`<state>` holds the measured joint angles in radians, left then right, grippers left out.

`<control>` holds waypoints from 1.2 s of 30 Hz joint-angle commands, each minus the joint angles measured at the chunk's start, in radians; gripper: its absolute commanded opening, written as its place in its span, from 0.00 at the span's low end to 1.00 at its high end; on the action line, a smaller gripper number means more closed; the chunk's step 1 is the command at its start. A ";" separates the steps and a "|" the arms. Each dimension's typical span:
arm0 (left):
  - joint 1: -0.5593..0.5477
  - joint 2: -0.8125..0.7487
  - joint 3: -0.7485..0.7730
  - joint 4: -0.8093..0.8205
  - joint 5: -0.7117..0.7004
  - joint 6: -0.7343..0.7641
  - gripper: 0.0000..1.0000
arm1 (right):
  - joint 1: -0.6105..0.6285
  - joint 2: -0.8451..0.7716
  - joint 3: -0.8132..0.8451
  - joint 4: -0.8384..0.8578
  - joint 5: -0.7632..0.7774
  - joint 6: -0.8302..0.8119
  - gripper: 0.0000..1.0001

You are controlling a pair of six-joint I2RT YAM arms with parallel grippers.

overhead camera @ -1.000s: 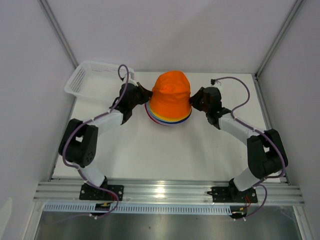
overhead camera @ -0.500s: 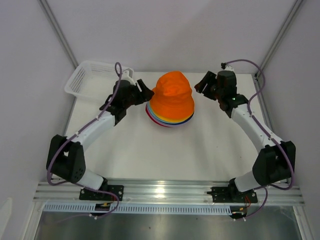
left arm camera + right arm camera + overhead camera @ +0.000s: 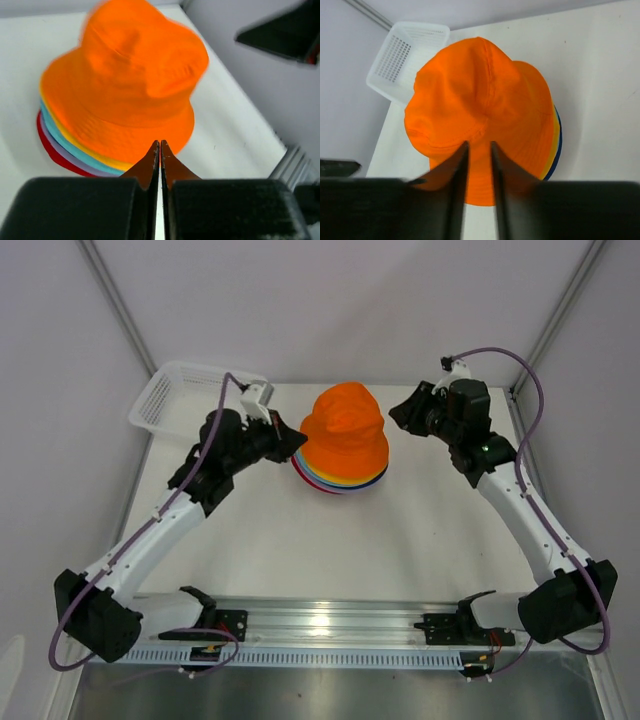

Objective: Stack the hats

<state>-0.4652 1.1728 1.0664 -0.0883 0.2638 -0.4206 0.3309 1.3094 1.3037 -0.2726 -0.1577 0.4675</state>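
Observation:
The hats sit in one stack at the table's back centre, with the orange hat (image 3: 345, 430) on top. Yellow, teal, lilac, red and dark blue brims (image 3: 335, 483) peek out below it. My left gripper (image 3: 297, 440) is shut on nothing, its tips just left of the stack; in the left wrist view the gripper (image 3: 160, 143) points at the orange hat (image 3: 135, 75) above the red brim (image 3: 52, 150). My right gripper (image 3: 398, 412) hovers right of the stack, jaws slightly apart and empty. In the right wrist view the gripper (image 3: 479, 144) looks down on the orange hat (image 3: 480, 100).
A white slatted basket (image 3: 172, 400) stands at the back left corner, also seen in the right wrist view (image 3: 402, 55). Grey walls close in the table on the left, back and right. An aluminium rail (image 3: 330, 620) runs along the near edge.
Both grippers have drawn back from the sides of the orange hat and the arms have stretched out and lifted. The stack stays in place.

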 commanded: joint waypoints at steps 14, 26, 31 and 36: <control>-0.128 0.367 0.057 -0.082 -0.081 0.229 0.01 | -0.050 -0.007 -0.018 -0.068 0.050 -0.021 0.99; -0.128 0.204 -0.045 -0.096 -0.109 0.164 0.08 | -0.081 0.028 -0.018 -0.135 0.129 -0.043 1.00; -0.124 -0.047 -0.065 -0.198 -0.170 0.097 0.67 | -0.112 0.001 -0.015 -0.157 0.103 -0.047 1.00; -0.060 -0.248 -0.008 -0.335 -0.205 -0.016 0.99 | -0.138 -0.091 -0.029 -0.212 0.148 -0.046 0.99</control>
<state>-0.5674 0.9882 1.0092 -0.3187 0.1036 -0.3500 0.2085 1.3136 1.2675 -0.4538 -0.0559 0.4355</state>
